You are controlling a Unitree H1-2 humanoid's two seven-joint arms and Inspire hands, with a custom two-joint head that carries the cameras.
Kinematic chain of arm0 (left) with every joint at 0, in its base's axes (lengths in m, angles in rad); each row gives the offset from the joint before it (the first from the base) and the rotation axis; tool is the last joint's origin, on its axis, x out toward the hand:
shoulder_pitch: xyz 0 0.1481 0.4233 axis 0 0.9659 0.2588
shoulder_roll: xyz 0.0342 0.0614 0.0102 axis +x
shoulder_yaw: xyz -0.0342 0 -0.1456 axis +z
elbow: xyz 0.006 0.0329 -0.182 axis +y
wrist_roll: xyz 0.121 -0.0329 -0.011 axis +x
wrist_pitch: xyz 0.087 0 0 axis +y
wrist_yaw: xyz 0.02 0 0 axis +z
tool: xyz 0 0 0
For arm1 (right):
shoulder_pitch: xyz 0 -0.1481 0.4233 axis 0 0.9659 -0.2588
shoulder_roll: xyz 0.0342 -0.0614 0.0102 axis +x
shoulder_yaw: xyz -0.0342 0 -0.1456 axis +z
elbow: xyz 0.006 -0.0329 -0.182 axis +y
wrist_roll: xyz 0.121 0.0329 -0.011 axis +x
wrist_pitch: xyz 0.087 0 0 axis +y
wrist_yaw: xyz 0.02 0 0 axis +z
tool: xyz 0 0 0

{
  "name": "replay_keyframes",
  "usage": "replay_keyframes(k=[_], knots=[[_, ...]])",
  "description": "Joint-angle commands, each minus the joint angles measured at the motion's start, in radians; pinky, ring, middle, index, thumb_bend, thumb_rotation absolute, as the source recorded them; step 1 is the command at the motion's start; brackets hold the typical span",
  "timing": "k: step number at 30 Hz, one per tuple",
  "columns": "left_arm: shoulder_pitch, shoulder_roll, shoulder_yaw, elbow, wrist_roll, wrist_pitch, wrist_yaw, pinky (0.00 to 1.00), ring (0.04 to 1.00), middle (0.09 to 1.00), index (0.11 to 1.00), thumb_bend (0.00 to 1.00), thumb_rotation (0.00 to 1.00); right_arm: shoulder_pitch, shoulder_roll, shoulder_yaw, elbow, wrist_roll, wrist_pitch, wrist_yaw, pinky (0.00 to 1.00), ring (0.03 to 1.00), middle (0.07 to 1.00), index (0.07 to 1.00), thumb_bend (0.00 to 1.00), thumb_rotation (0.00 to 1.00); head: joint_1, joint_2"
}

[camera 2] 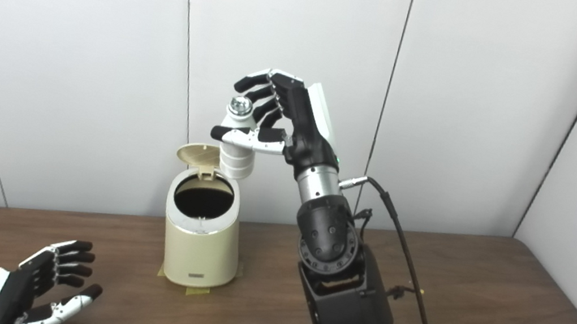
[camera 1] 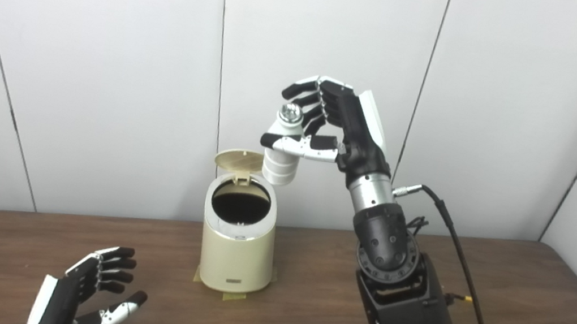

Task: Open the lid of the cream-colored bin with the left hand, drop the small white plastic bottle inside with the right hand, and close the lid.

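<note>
The cream-colored bin point(camera 1: 237, 251) stands on the wooden table with its round lid point(camera 1: 238, 159) tipped up at the back and its dark opening point(camera 1: 241, 202) showing. My right hand point(camera 1: 322, 124) is raised above and just right of the opening, shut on the small white plastic bottle point(camera 1: 283, 153), which hangs upright with its silver cap point(camera 1: 290, 112) on top. The bottle's base is a little above the bin's rim. My left hand point(camera 1: 89, 292) is held partly open low over the front left of the table, apart from the bin.
Tape strips point(camera 1: 234, 295) hold the bin's base to the table point(camera 1: 529, 312). A black cable point(camera 1: 458, 250) runs from my right wrist down past the forearm. White wall panels stand close behind the bin.
</note>
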Motion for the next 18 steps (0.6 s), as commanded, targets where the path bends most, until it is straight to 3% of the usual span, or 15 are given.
replay_keyframes(k=[1, 18], knots=[[-0.032, -0.013, -0.006, -0.006, 0.005, -0.035, 0.018, 0.6, 0.655, 0.714, 0.75, 0.63, 0.04, -0.075, 0.011, 0.005, 0.002, 0.001, -0.06, -0.003, 0.28, 0.375, 0.501, 0.547, 0.51, 0.0, 0.008, -0.002], [-0.029, -0.027, -0.021, -0.019, 0.019, -0.033, 0.039, 0.58, 0.658, 0.728, 0.755, 0.63, 0.09, -0.093, 0.074, 0.047, 0.136, -0.005, -0.154, -0.004, 0.28, 0.384, 0.511, 0.533, 0.51, 0.0, 0.061, 0.011]])
